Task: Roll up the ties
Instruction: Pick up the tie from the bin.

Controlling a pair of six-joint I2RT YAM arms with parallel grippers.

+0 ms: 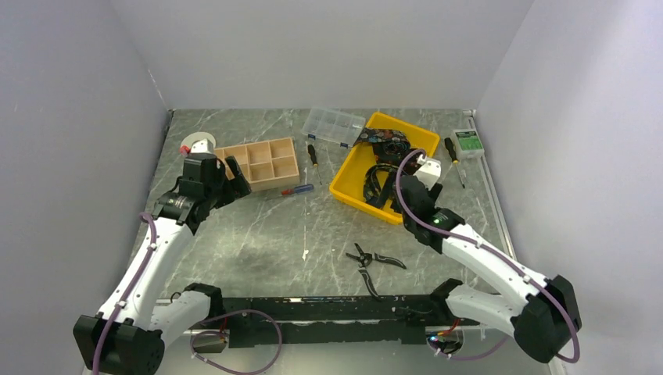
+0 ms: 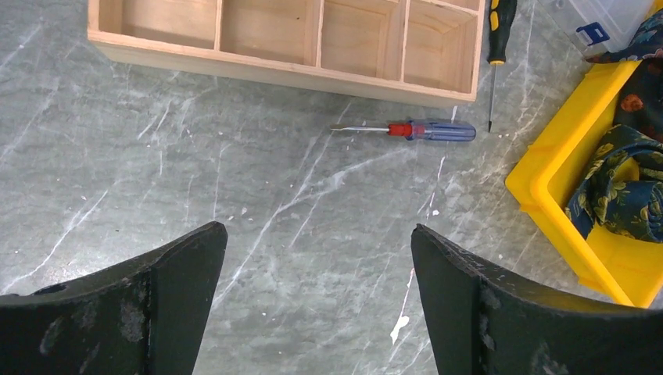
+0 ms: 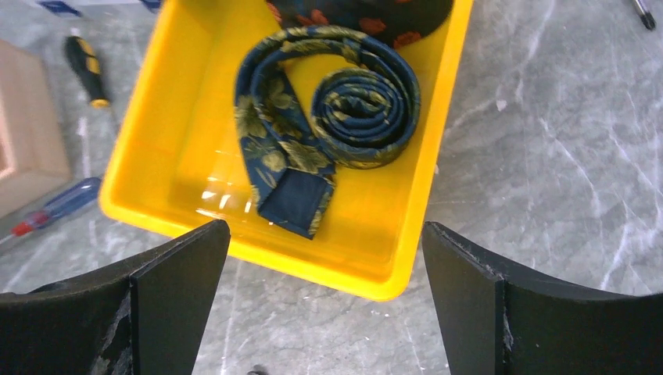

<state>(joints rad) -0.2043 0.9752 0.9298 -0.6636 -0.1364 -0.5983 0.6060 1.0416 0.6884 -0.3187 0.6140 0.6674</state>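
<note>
A white roll point(image 1: 197, 144) lies near the worktop's point(image 1: 258, 242) far left corner. Just beside it the left gripper point(image 2: 317, 242) hovers over bare worktop, jaws spread wide and grasping nothing. Ahead of it sits a wooden compartment box point(image 1: 262, 160). A red-and-blue screwdriver point(image 2: 426, 130) lies along the box's near side, apart from it. A black-and-yellow screwdriver point(image 1: 313, 155) lies right of the box, and a clear organiser case point(image 1: 335, 125) rests by the far edge. Pliers point(image 1: 375, 259) lie mid-worktop toward the near edge.

Further right, the yellow tray point(image 3: 156, 101) holds the ties. A blue tie point(image 3: 344, 109) with yellow flowers is partly coiled, its loose end trailing toward the tray's near wall. A dark tie point(image 3: 367, 16) with orange flowers lies at the far end. The right gripper point(image 3: 324, 234) hangs over the tray's near rim, jaws released wide, touching nothing. A green box point(image 1: 469, 142) sits near the far right corner.
</note>
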